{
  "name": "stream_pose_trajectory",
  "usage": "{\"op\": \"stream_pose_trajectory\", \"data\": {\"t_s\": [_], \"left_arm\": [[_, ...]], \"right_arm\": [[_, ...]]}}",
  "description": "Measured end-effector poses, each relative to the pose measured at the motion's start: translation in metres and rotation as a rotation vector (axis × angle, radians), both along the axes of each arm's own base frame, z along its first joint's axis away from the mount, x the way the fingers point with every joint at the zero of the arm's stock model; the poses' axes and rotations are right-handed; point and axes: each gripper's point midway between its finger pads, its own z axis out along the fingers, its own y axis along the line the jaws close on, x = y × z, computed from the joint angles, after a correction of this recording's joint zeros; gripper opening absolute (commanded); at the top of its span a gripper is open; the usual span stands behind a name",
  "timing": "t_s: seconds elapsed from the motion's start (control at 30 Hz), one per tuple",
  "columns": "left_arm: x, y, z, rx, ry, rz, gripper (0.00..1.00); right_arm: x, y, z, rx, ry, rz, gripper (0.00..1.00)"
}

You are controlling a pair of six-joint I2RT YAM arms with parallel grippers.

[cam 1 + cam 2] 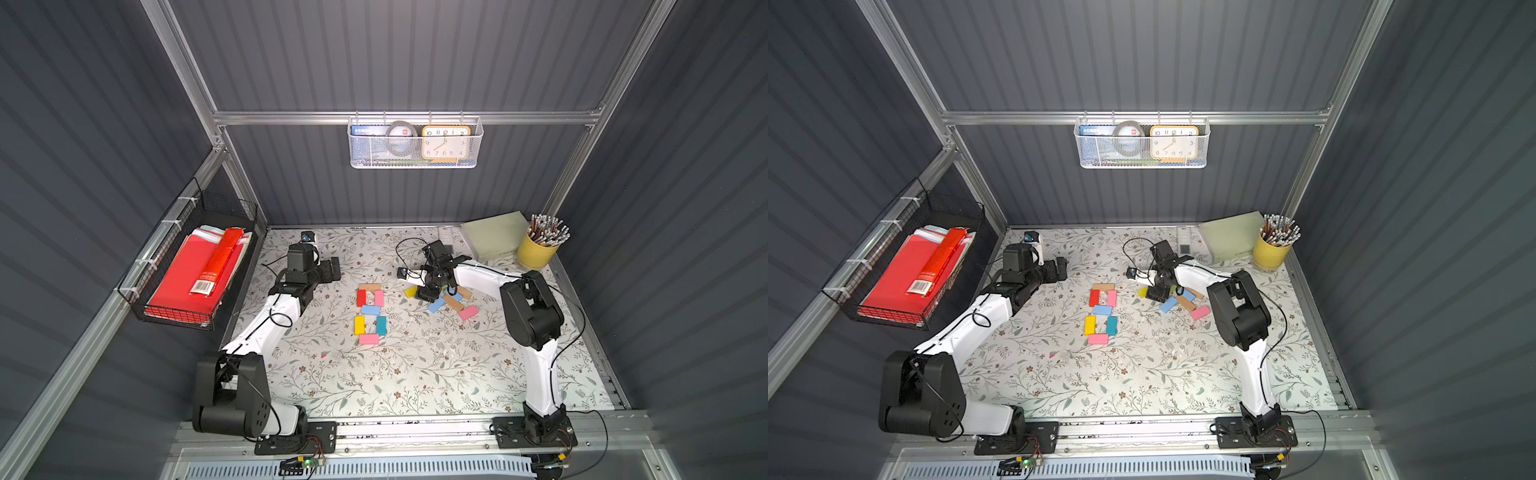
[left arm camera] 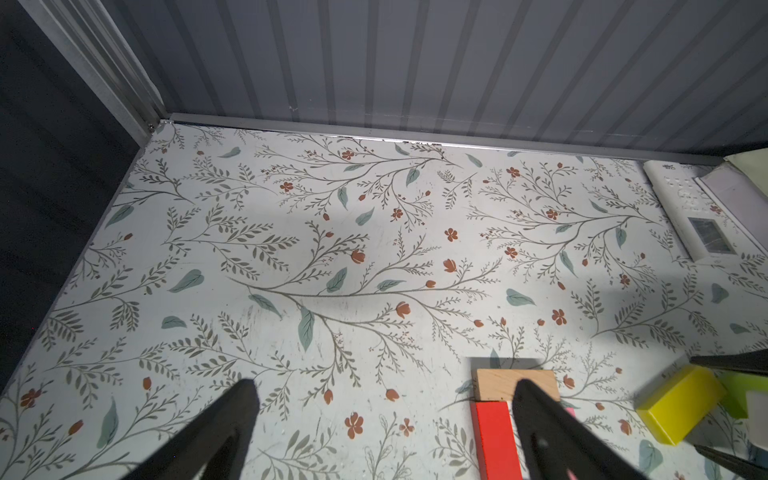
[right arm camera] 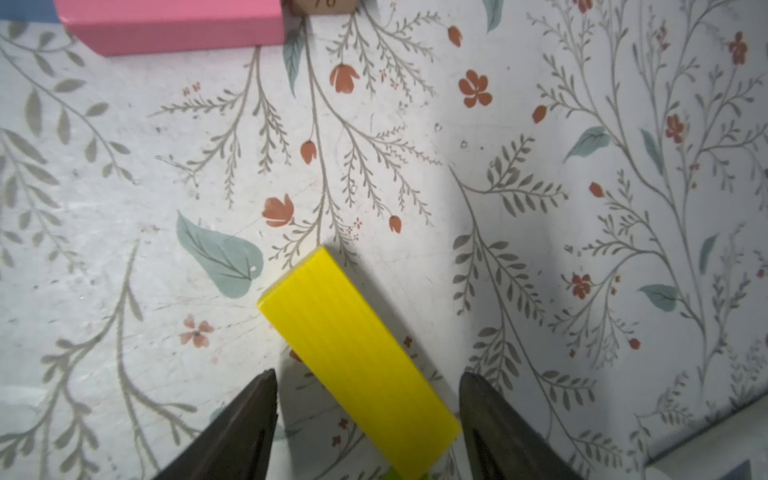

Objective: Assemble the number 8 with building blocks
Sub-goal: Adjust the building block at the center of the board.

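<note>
In both top views the number 8 lies mid-table: tan block (image 1: 369,286), red (image 1: 361,297), pink (image 1: 379,298), light blue (image 1: 370,310), yellow (image 1: 359,325), teal (image 1: 381,325), pink (image 1: 368,339). To its right my right gripper (image 1: 428,293) points down over loose building blocks (image 1: 453,302). In the right wrist view its jaws (image 3: 368,376) stand open astride a slanted yellow block (image 3: 357,357); one finger is near the block's corner, the other stands apart from it. My left gripper (image 2: 386,399) is open and empty at the back left (image 1: 332,270).
A yellow cup of pencils (image 1: 538,249) and a pale green pad (image 1: 494,237) stand at the back right, beside a white remote (image 2: 690,208). A black wire basket of red folders (image 1: 191,274) hangs on the left wall. A white mesh basket (image 1: 413,143) hangs on the back wall.
</note>
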Motion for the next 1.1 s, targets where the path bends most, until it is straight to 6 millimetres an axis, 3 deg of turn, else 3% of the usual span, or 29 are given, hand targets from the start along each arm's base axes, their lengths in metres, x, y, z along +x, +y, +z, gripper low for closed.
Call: {"op": "stream_pose_trajectory", "data": {"t_s": [0.23, 0.77, 1.0, 1.1], "left_arm": [[0.000, 0.000, 0.000, 0.001, 0.001, 0.000, 0.99], [0.001, 0.001, -0.004, 0.012, 0.010, 0.003, 0.99], [0.001, 0.001, -0.006, 0.014, 0.014, 0.002, 0.99], [0.001, 0.002, -0.007, 0.016, 0.015, 0.002, 0.99]], "right_arm": [[0.010, 0.010, 0.011, 0.014, -0.048, 0.061, 0.74], [-0.003, 0.012, -0.011, 0.037, 0.085, 0.124, 0.66], [-0.007, 0.009, -0.016, 0.047, 0.128, 0.111, 0.43], [-0.008, 0.010, -0.017, 0.055, 0.136, 0.110, 0.40]]}}
